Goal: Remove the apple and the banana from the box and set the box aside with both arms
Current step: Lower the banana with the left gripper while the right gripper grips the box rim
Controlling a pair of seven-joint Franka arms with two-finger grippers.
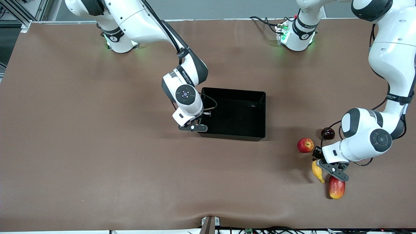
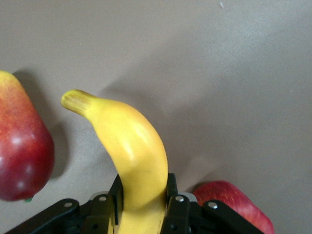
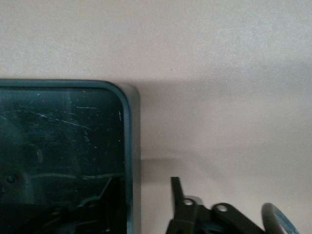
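The left claw (image 2: pixel 144 207) grips the banana (image 2: pixel 127 151) low over the desk (image 1: pixel 97 162) beside the apple (image 1: pixel 305 145), while the right claw (image 1: pixel 193 127) straddles the emptied box's (image 1: pixel 258 113) wall, half-closed, to shift it.

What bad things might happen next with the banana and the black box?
The left gripper is shut on the banana, with an apple and a mango close beside it. Letting go might send the banana rolling into them. The right gripper straddles one wall of the box, at a corner. Held by one arm only, the box might twist or tip when pulled.
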